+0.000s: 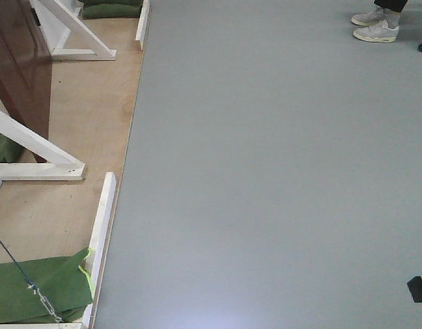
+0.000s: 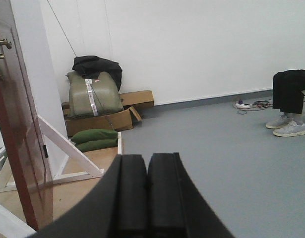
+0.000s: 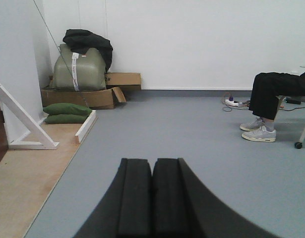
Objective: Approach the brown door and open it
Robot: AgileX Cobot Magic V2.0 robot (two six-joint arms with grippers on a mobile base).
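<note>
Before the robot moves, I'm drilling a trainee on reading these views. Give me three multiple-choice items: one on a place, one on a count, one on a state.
1. In the left wrist view, where is the brown door?
A. at the left edge
B. at the right edge
C. dead centre

2. How many green sandbags lie stacked in front of the cardboard boxes?
A. one
B. two
C. four

3. How does the left gripper stand?
A. wide open
B. shut, holding nothing
C. shut on the door handle

Answers:
1 A: the door runs down the left side of the frame.
2 B: one bag lies on top of another.
3 B: its fingers press together with nothing between them.
</note>
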